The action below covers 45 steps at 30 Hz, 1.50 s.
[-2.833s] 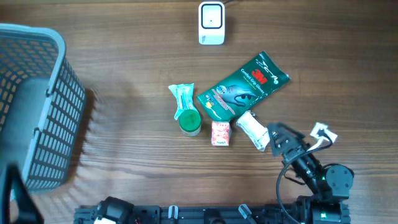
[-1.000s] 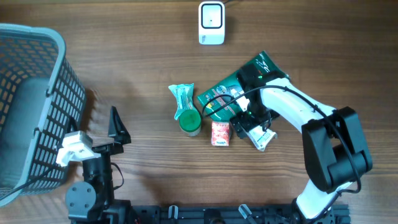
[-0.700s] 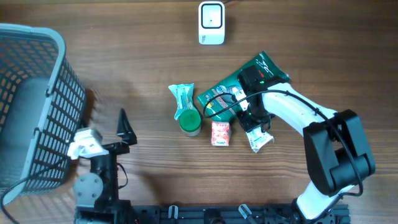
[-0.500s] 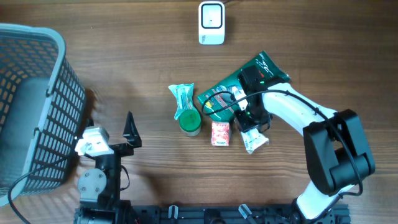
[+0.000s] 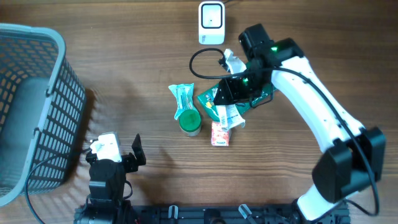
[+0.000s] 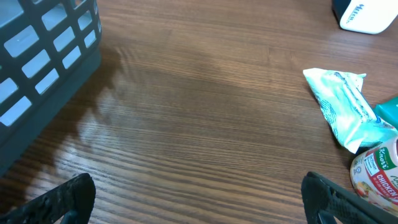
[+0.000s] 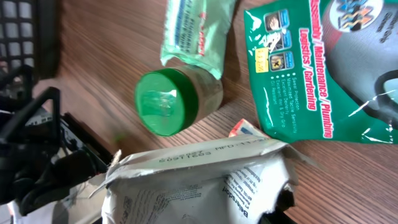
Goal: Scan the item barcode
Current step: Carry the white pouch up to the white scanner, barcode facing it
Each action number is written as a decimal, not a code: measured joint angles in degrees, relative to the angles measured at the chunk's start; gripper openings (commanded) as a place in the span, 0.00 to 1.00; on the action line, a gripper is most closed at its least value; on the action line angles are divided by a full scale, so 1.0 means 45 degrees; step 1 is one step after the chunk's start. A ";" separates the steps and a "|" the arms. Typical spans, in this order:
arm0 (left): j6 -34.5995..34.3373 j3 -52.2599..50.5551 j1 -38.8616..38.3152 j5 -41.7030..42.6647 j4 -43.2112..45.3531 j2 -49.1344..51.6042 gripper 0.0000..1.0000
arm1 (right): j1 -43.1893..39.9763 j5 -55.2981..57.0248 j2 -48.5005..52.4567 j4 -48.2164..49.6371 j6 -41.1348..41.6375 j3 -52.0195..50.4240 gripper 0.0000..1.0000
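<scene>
My right gripper (image 5: 232,98) is shut on a white printed packet (image 5: 229,116) and holds it off the table, above the green 3M glove pack (image 5: 244,87). The packet (image 7: 205,180) fills the bottom of the right wrist view, crumpled between my fingers (image 7: 284,203); I cannot make out a barcode on it. At the back of the table stands the white scanner (image 5: 211,23). Near the front left edge, my left gripper (image 5: 126,162) is open, with only bare wood between its fingertips (image 6: 65,198).
A green-lidded jar (image 5: 189,122), a pale green pouch (image 5: 182,97) and a small red box (image 5: 220,133) lie mid-table. A grey basket (image 5: 37,106) stands at the left. The red box and glove pack (image 7: 311,74) lie below the packet.
My right gripper shut on the white packet, lifted it off the table and carried it back and left over the glove pack. The left arm came down from high up and moved right.
</scene>
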 measured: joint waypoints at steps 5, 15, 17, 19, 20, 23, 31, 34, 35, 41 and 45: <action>0.0000 0.0000 0.0000 0.0000 0.0000 0.0000 1.00 | 0.0000 -0.0131 -0.1957 0.0437 0.0525 0.0015 0.53; 0.0000 0.0000 0.0000 0.0000 0.0000 0.0000 1.00 | 0.0000 -0.0121 -0.2098 0.1404 0.1073 0.0015 0.49; 0.0000 0.0000 0.0000 0.0000 0.0000 0.0000 1.00 | 0.0000 0.0175 -0.2098 0.2142 0.0680 0.0015 0.50; 0.0000 0.0000 0.0000 0.0000 0.0000 0.0000 1.00 | 0.0000 0.1311 -0.2098 0.3628 -0.0024 0.0000 0.43; 0.0000 0.0000 0.0000 0.0000 -0.0005 -0.0005 1.00 | 0.0024 0.1792 -0.2098 0.4454 -0.0384 0.0000 0.39; 0.0000 0.0000 0.0000 -0.0005 0.0000 -0.0010 1.00 | 0.0175 0.3594 -0.2040 0.6479 -0.1336 0.0015 0.39; 0.0000 0.0000 0.0000 0.0015 -0.0049 -0.0024 1.00 | 0.2084 1.4406 0.2365 1.6048 -0.5459 0.0015 0.38; 0.0000 0.0000 0.0000 0.0005 0.0005 0.0015 1.00 | 0.2152 1.6679 0.4930 2.1386 -0.8927 0.0257 0.38; 0.0000 0.0000 0.0000 0.0005 0.0005 0.0000 1.00 | 0.2152 1.7092 0.5770 2.2343 -1.0112 0.0563 0.38; 0.0000 0.0000 0.0000 0.0005 -0.0005 0.0000 1.00 | 0.2191 1.7753 0.9204 2.2488 -1.2628 0.3308 0.38; 0.0000 0.0000 0.0000 0.0005 -0.0005 0.0000 1.00 | 0.2458 1.7787 0.9389 2.2246 -1.2993 0.3978 0.40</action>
